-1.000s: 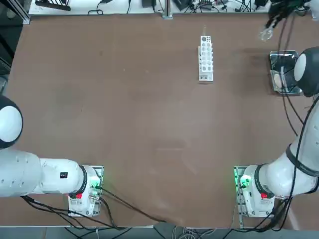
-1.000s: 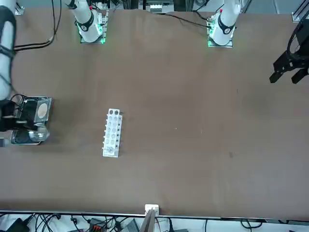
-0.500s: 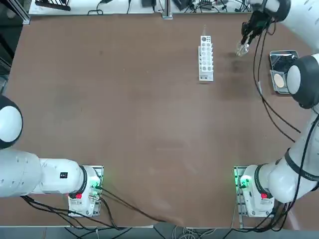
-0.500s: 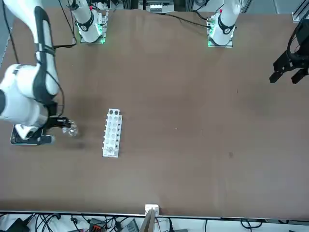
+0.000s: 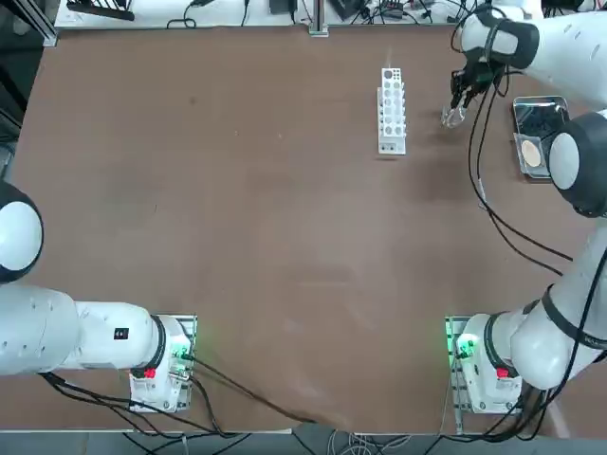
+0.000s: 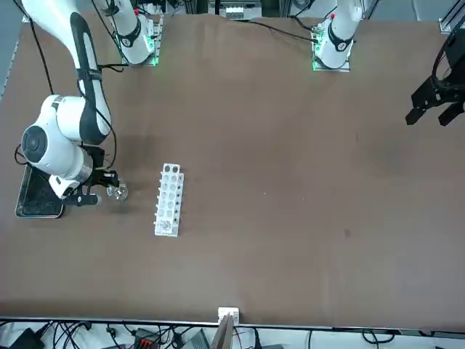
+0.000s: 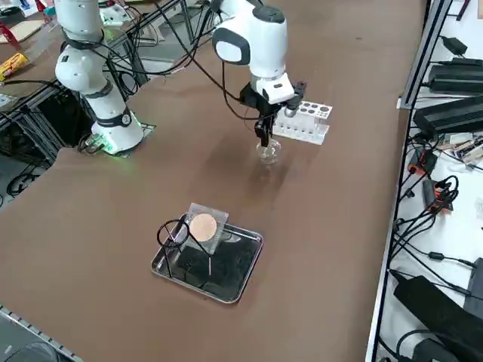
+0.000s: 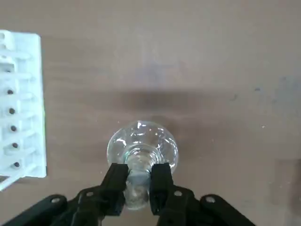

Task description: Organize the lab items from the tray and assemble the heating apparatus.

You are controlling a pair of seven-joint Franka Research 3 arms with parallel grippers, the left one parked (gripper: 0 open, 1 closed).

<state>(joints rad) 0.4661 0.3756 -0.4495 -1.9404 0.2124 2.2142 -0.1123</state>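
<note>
Nearest the robot, the brown table (image 5: 285, 246) lies bare across its whole near and middle stretch, wide open room between the two arm bases and the far items. Further out on the robot's right, the right gripper (image 8: 139, 181) points straight down, its two black fingers (image 8: 161, 181) pinched narrowly on the neck of the tiny clear glass burner (image 8: 142, 146). The burner hangs upright, its round bulb below the fingertips and its neck running up between them, so its long axis is vertical. In the side view the burner (image 7: 269, 151) sits low over the tabletop, though whether it touches the surface is hard to tell. It is just beside the white holed rack (image 5: 392, 110), on the rack's tray side, with a clear strip of table between them. The rack runs lengthwise away from the robot, one end towards the far edge. Off to the robot's right, close to that side edge of the table, the small metal tray (image 7: 245, 269) stands well apart from the gripper. On it the black wire stand (image 7: 175, 233) sits upright at one end, and the round tan disc on its square mesh (image 7: 203, 227) leans against the stand. Beyond the rack, only a narrow band of table remains before the far edge.
</note>
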